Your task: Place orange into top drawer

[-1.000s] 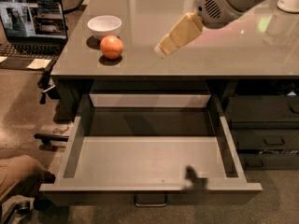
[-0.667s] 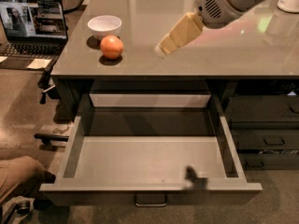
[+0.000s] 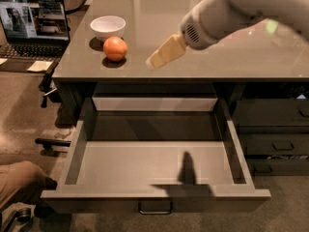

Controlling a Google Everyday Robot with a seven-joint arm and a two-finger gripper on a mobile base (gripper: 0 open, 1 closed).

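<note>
Right of the orange (image 3: 115, 48), my gripper (image 3: 164, 54) (its spread I cannot tell) must travel left and straddle the fruit's middle.

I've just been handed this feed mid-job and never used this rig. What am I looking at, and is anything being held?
There is one view, looking down at the front of a grey desk. The pale tube entering from the upper right is the robot's single arm. It ends in the beige gripper, which hovers above the desk top, right of the orange and apart from it, holding nothing. A white bowl sits just behind the orange. A laptop stands open at far left. Below, the top drawer is pulled open; the orange is not yet inside.
</note>
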